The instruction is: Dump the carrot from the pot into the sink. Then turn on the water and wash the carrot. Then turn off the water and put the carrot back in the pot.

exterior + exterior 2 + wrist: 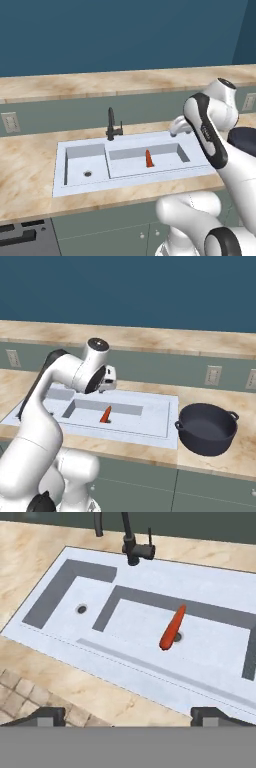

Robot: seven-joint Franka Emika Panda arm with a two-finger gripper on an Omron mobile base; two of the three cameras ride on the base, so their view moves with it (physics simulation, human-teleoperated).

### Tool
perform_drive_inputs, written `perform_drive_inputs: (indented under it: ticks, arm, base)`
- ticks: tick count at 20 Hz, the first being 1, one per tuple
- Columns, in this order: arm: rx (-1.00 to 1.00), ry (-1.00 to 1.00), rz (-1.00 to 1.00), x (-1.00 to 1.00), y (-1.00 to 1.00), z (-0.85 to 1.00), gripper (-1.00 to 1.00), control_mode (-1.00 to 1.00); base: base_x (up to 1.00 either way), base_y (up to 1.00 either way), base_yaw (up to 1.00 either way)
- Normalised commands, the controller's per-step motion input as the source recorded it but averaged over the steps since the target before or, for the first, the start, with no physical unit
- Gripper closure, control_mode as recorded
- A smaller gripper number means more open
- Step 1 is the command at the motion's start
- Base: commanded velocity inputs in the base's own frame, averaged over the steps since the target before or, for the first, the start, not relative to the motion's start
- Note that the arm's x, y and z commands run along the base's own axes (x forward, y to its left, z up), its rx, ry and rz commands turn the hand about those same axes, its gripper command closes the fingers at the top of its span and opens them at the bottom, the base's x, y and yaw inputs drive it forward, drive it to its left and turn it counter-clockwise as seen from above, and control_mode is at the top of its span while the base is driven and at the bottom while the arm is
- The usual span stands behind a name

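The orange-red carrot [172, 628] lies in the wider right basin of the pale sink [165, 572], beside that basin's drain hole. It shows too as the carrot [148, 158] and the carrot [105, 415]. My gripper [131, 716] hovers above the sink's front rim, open, with nothing between its fingertips [50, 714], and looks down at the carrot. The dark pot [207, 428] stands upright on the counter right of the sink [150, 433], apart from the gripper [110, 382]. No water runs from the black faucet [132, 547].
The narrower left basin [86, 165] holds nothing but its drain. Marble counter [25, 170] surrounds the sink, with a raised ledge and wall outlets [212, 375] behind. My own arm [210, 135] hides most of the pot in the left base view.
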Motion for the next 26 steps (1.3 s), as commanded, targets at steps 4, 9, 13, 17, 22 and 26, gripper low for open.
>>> perform_drive_inputs:
  ticks: [4, 9, 13, 17, 22, 26]
  arm:
    - [0.2, 0.0, 0.0, 0.6, 0.54, 0.02, -1.0, -1.0]
    - [0.17, 0.0, 0.0, 0.65, 0.38, 0.0, -1.0, -1.0]
    - [0.09, 0.0, 0.0, 0.55, 0.23, 0.0, -1.0, -1.0]
    - [0.02, 0.0, 0.0, 0.38, 0.25, -0.04, -1.0, -1.0]
    - [0.0, 0.0, 0.0, 0.25, 0.32, -0.14, -1.0, -1.0]
    - [0.0, 0.0, 0.0, 0.31, 0.23, -0.17, -1.0, -1.0]
  base:
    - [0.0, 0.0, 0.0]
    - [0.0, 0.0, 0.0]
    - [0.0, 0.0, 0.0]
    - [0.0, 0.0, 0.0]
    - [0.0, 0.0, 0.0]
    - [0.0, 0.0, 0.0]
